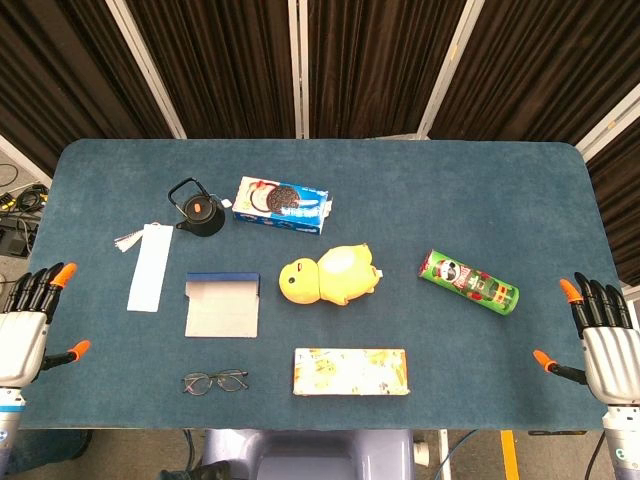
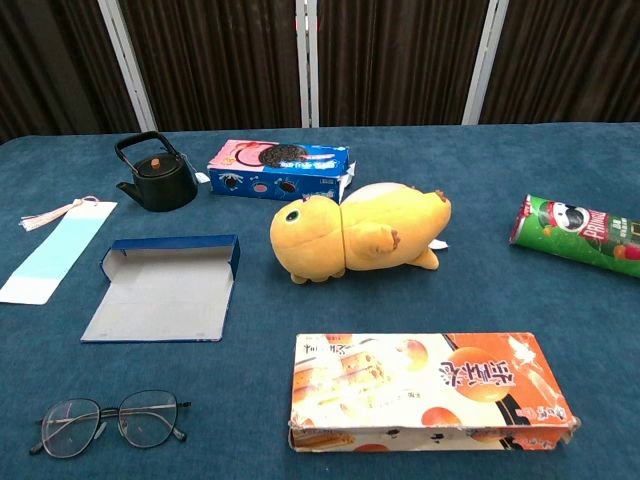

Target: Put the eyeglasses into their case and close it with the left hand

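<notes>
Thin dark-framed eyeglasses [image 1: 214, 381] [image 2: 108, 421] lie folded open on the blue table near its front edge, left of centre. Just behind them the blue eyeglass case [image 1: 222, 305] [image 2: 163, 288] lies open, its pale lining facing up. My left hand [image 1: 30, 322] hovers at the table's left edge, fingers spread, holding nothing, well to the left of the glasses. My right hand [image 1: 598, 335] hangs open at the right edge, far from both. Neither hand shows in the chest view.
A yellow plush duck [image 1: 330, 273] lies mid-table, an orange snack box [image 1: 351, 371] at the front, a green chip can [image 1: 468, 282] to the right. A black teapot [image 1: 196, 209], a blue cookie box [image 1: 282, 203] and a white bookmark [image 1: 150, 263] sit behind or left of the case.
</notes>
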Motion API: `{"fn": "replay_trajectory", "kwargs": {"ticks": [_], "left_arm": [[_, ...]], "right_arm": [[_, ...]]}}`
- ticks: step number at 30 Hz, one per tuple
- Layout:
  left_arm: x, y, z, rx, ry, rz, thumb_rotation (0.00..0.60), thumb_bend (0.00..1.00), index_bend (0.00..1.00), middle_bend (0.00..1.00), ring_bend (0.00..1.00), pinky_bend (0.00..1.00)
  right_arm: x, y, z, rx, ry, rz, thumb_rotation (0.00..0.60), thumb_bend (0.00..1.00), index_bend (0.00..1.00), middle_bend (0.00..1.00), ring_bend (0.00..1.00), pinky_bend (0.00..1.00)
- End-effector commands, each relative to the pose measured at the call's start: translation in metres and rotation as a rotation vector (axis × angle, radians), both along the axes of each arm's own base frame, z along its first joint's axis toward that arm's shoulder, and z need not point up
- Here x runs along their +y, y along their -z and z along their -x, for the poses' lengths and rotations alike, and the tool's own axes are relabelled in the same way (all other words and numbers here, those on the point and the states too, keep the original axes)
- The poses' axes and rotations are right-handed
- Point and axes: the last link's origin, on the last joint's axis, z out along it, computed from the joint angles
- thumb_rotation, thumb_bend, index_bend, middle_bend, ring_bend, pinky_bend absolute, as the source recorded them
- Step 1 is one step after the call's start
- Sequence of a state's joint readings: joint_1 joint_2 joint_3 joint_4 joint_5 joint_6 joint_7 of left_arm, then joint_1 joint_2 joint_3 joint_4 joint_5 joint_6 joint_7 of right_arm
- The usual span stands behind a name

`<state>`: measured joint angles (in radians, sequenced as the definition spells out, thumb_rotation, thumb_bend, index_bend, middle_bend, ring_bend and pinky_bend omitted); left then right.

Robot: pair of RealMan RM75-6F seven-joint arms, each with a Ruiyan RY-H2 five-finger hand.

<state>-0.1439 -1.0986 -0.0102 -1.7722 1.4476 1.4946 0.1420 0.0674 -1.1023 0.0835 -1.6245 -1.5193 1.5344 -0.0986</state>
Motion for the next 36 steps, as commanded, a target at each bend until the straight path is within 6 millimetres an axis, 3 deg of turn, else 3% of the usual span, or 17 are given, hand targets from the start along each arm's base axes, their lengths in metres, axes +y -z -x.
{"fn": "replay_trajectory", "kwargs": {"ticks": [1,6,8,14,17,19,25,36], "left_arm": [[-0.001,0.001,0.000,0.001,-0.001,0.006,0.600,0.00,0.00,0.00,0.00,0.00],[-0.004,0.005,0.000,0.004,-0.041,0.064,0.600,0.00,0.01,0.00,0.00,0.00],[-0.005,0.016,-0.007,-0.023,-0.053,0.139,0.600,0.00,0.04,0.00,0.00,0.00],[0.001,0.055,-0.028,-0.050,-0.047,0.332,0.600,0.02,0.28,0.00,0.00,0.00],[0.004,0.087,-0.038,-0.072,-0.049,0.442,0.600,0.12,0.39,0.00,0.00,0.00],[0.005,0.097,-0.041,-0.072,-0.058,0.465,0.600,0.18,0.44,0.00,0.00,0.00],[0.006,0.132,-0.049,-0.081,-0.095,0.522,0.600,0.33,0.49,0.00,0.00,0.00],[0.006,0.156,-0.061,-0.088,-0.094,0.566,0.600,0.34,0.49,0.00,0.00,0.00]], "right_arm": [[0.000,0.001,0.000,0.000,0.001,-0.004,0.600,0.00,0.02,0.00,0.00,0.00],[0.000,0.003,-0.001,0.006,-0.004,-0.011,0.600,0.00,0.02,0.00,0.00,0.00],[0.000,0.005,-0.001,0.011,-0.005,-0.014,0.600,0.00,0.02,0.00,0.00,0.00],[0.000,0.007,-0.002,0.015,-0.001,-0.016,0.600,0.00,0.02,0.00,0.00,0.00],[0.000,0.009,-0.002,0.022,-0.006,-0.024,0.600,0.00,0.02,0.00,0.00,0.00],[0.000,0.010,-0.002,0.025,-0.004,-0.028,0.600,0.00,0.02,0.00,0.00,0.00],[-0.001,0.010,0.002,0.029,0.010,-0.028,0.600,0.00,0.02,0.00,0.00,0.00],[0.000,0.011,0.003,0.038,0.015,-0.033,0.600,0.00,0.02,0.00,0.00,0.00]]}}
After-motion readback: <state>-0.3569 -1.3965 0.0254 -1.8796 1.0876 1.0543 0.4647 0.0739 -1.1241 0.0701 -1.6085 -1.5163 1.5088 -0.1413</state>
